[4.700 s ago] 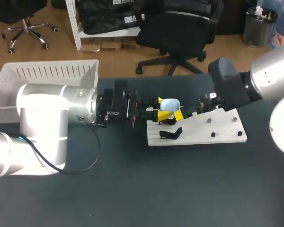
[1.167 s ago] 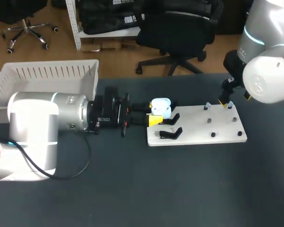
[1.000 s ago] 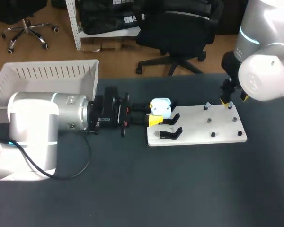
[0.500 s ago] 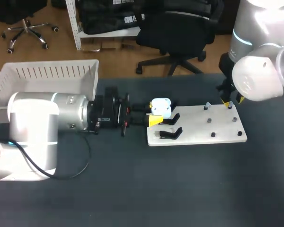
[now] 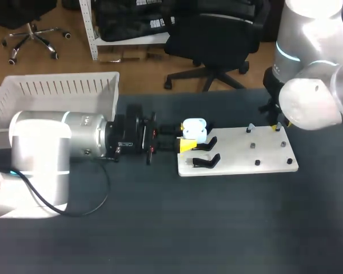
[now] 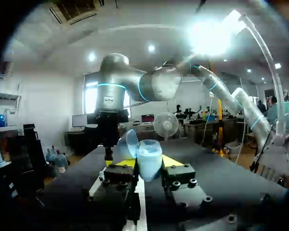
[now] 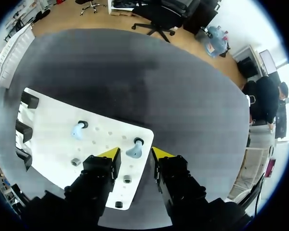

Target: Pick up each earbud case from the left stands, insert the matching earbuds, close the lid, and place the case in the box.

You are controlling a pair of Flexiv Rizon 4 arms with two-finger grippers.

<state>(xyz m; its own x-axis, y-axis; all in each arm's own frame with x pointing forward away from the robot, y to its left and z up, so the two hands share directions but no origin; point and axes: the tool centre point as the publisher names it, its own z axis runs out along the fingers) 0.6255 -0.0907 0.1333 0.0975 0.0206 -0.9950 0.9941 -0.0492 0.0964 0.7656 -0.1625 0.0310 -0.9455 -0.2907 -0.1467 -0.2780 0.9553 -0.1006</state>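
My left gripper is shut on a light blue earbud case with its lid up, over the white board's far left corner. The left wrist view has the case upright between the yellow tips of that gripper. My right gripper hangs over the board's far right corner. In the right wrist view this gripper stands open, its tips on either side of a blue earbud on a peg, with small gaps. A second earbud sits on a peg further along the board.
A white slatted box stands at the back left. Three black stands rise from the board's left end beside the case. Several small empty pegs stick up from the board's right half. My left arm lies across the table's left side.
The right gripper's fingers have narrowed around the corner earbud, and the right arm has come across and down to it, turning a good way. The left arm and the case have not moved.
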